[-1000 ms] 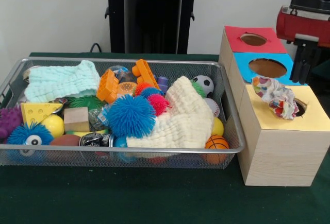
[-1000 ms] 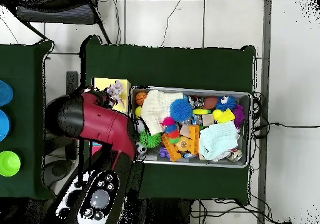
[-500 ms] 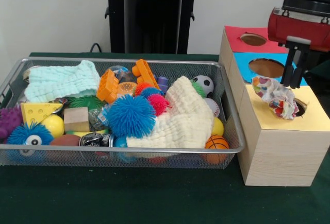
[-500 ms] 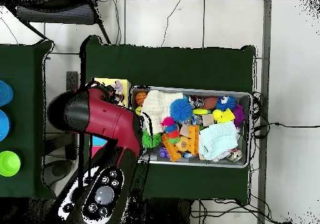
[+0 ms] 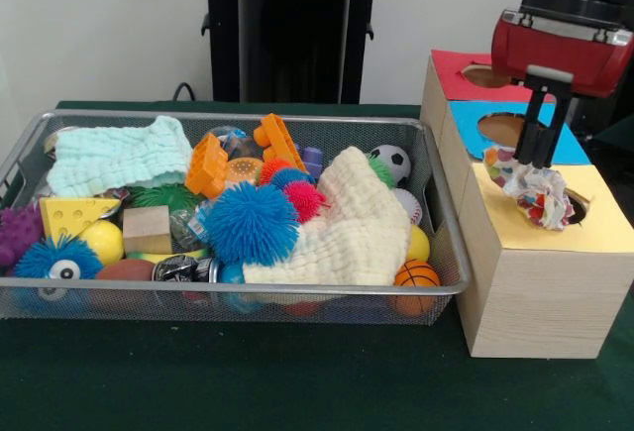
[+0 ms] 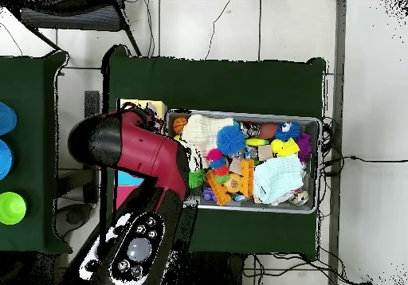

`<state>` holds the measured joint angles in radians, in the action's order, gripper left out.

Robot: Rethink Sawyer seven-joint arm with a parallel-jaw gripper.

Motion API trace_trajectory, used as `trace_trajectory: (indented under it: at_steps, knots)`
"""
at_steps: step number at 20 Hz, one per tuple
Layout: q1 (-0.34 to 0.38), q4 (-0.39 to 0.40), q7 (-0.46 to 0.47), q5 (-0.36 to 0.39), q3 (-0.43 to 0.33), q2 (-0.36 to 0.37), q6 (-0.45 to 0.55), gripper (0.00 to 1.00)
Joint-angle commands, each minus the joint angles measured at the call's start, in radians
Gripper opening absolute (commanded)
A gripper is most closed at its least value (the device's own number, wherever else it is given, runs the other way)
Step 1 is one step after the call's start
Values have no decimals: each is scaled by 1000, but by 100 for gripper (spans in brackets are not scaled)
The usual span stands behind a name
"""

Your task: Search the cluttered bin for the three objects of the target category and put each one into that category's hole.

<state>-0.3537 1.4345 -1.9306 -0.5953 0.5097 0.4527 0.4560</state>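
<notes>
Bin (image 5: 436, 213) of wire mesh takes up most of the table, crammed with cloths, balls and spiky toys, and everything else is best placed against it. Beside its end wall stands a row of three boxes, red, blue and yellow (image 5: 540, 282), each with a hole on top. Arm (image 6: 131, 150) hangs over the yellow box, and the gripper (image 5: 536, 144) points down right above a crumpled patterned cloth (image 5: 533, 188) that lies half in that box's hole; the fingers are closed. The step in hand looks like moving in to push the cloth into the hole. Next, likely, the cloth needs a push fully into the hole, then a return to the bin for the cream cloth (image 5: 347, 228) or the mint cloth (image 5: 117, 154).
</notes>
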Motion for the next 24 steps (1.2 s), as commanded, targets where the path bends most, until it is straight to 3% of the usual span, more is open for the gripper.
trace_trajectory:
  at_steps: [1,24]
  knots:
    - [40,34,-147,58,-55,-43,-15,0]
    - [13,126,-235,57,-95,-77,-58,0]
